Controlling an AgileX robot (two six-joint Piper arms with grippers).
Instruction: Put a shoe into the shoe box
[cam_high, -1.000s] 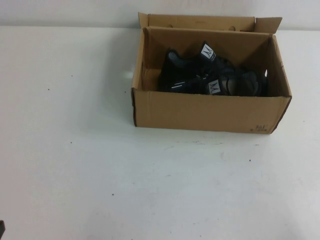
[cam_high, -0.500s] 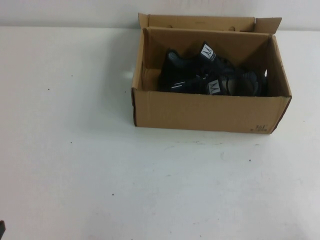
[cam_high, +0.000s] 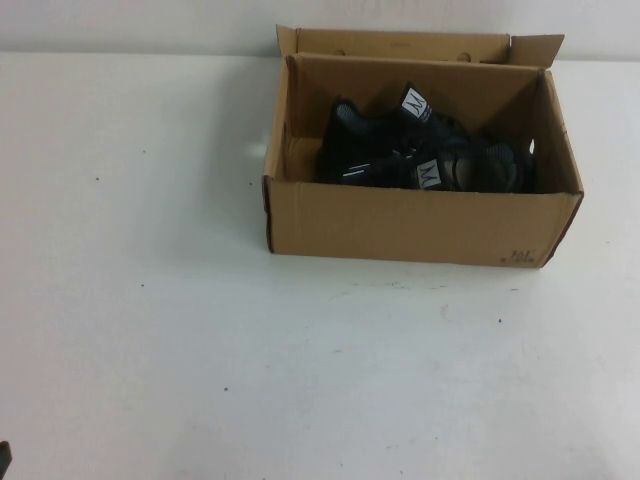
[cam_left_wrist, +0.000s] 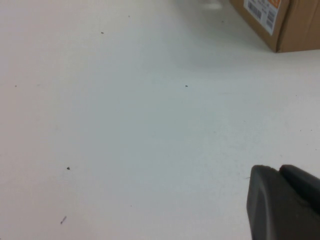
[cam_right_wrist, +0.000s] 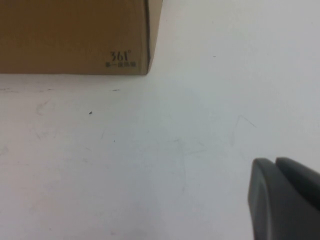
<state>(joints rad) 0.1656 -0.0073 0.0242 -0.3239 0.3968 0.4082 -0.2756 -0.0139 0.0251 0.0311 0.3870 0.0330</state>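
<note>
Nearest the camera in the high view, the white surface lies bare across the lower frame; neither arm reaches into it, save a dark sliver at the lower left corner that cannot be identified.

The left tool shows only in its own wrist view, at the lower right of that frame, fingers together, holding nothing, low over the surface. A corner of the shoe box with a barcode label sits at the upper right of that frame, well apart from the tool.

The right tool shows likewise at the lower right of its wrist view, fingers together and empty. The box's printed corner sits at the upper left of that frame, also apart from the tool.

Further off, in the upper centre-right of the high view, the shoe box stands open, flaps up, its long axis running left to right across the frame. Inside it lie two black sneakers: the shoe nearer the front wall, the second shoe behind it, both lying roughly along the box's length.

Judgement: the shoe is already in the box, ahead of both tools; no further placing appears required. Which arm is nearer cannot be told.
</note>
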